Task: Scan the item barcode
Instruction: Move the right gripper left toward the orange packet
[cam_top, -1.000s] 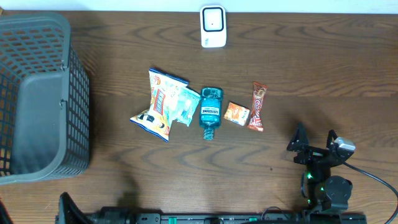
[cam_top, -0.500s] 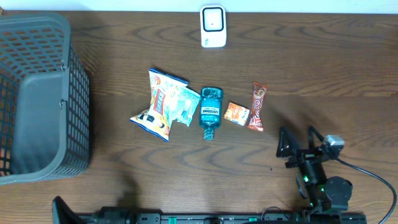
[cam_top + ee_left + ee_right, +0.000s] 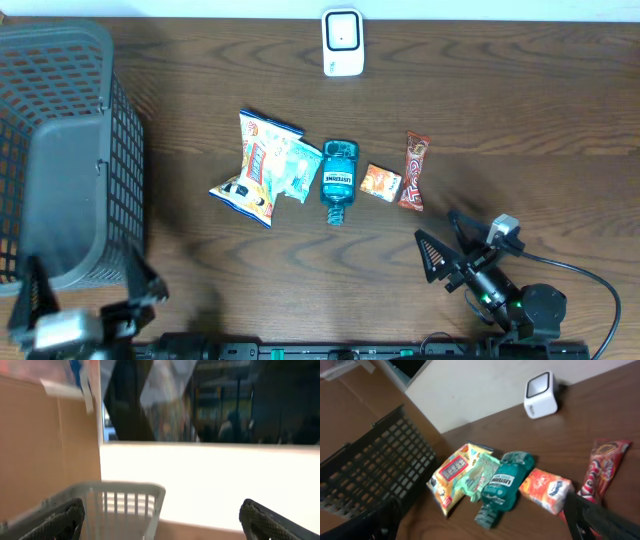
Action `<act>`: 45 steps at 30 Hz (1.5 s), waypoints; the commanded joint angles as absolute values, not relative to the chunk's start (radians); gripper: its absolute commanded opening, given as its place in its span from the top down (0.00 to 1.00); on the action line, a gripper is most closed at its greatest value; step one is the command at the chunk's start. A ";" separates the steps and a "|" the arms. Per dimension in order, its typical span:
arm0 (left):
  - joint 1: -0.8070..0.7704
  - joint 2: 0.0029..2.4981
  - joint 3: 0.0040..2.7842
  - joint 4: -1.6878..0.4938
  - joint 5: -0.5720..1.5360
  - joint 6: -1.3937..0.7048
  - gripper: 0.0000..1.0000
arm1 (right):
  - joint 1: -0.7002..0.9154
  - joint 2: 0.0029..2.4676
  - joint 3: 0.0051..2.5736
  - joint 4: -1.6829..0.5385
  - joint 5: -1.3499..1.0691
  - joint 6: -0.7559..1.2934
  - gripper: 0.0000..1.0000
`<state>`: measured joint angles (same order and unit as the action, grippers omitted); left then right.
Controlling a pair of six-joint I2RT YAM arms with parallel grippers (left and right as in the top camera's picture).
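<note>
Because, overhead, bar [image 3: 416,171] and box [image 3: 380,182] touch on the worktop [image 3: 520,100], the right pincer [image 3: 445,240], wide and empty nearby, may drag both. Left wrist: the left pincer [image 3: 160,510], likewise gaping and empty, could snag the basket [image 3: 120,489]. Right wrist: the scanner [image 3: 541,395] sits well off, so a slick bar could drop.

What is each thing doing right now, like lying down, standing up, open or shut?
basket, upright, looks empty.
barcode scanner, standing, untouched.
yellow snack bag, lying flat.
green packet, lying flat, overlapping the yellow snack bag.
Listerine bottle, lying on its side.
orange packet, lying flat.
red candy bar, lying flat.
left gripper, open, empty.
right gripper, open, empty.
</note>
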<state>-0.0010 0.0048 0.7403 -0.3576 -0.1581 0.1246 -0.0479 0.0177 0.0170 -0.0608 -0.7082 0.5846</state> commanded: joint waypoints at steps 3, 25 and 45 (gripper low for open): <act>0.004 0.003 0.675 -0.354 -0.176 0.126 0.02 | -0.040 0.136 0.191 -0.225 -0.667 0.540 0.01; 0.002 0.007 0.508 -0.389 -0.070 0.024 0.02 | 0.263 1.318 0.929 -0.433 -0.574 0.400 0.01; 0.002 0.007 0.508 -0.393 -0.070 0.024 0.02 | 0.233 1.682 0.929 -0.350 -0.422 0.528 0.21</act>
<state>-0.0010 0.0048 0.5098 -0.3904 -0.0803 0.0288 0.2485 1.6855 0.9154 -0.3412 -0.4740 0.5098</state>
